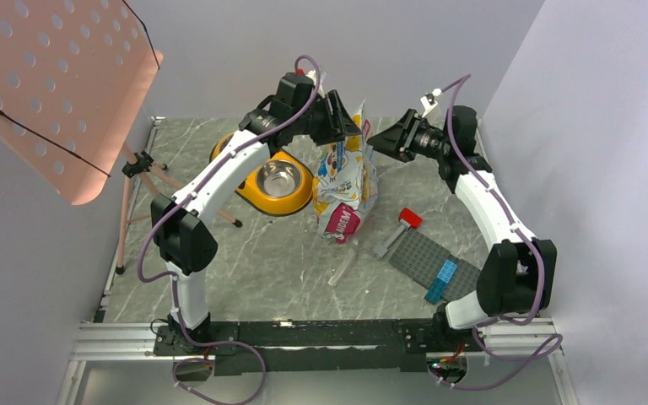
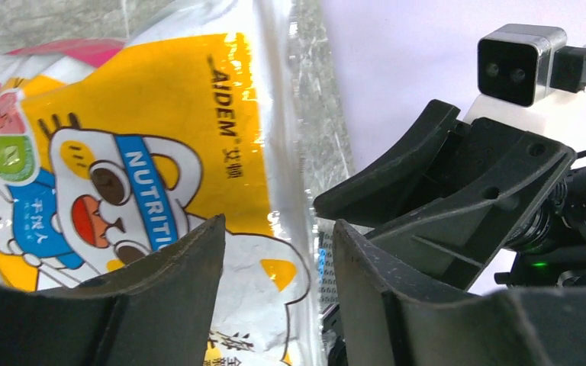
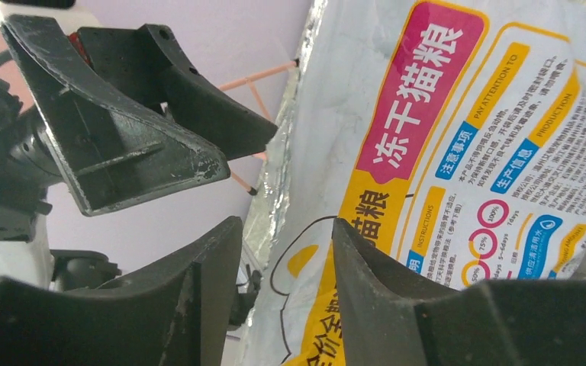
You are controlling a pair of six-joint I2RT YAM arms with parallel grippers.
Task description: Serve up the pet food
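My left gripper (image 2: 278,229) has its jaws apart, with the silver top edge of the bag (image 2: 160,152) sitting in the gap. Right gripper (image 3: 286,225), same deal: jaws apart at the same edge, from the bag's other side. The bag is upright between the 2, mid-table, cartoon cat facing my left camera. Can't see any kibble itself. The yellow bowl (image 1: 297,205) sits just left of the bag.

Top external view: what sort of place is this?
Probably a lab test cell: white walls box in a marble-pattern tabletop, an aluminium rail edges it, a perforated pink panel stands alongside.
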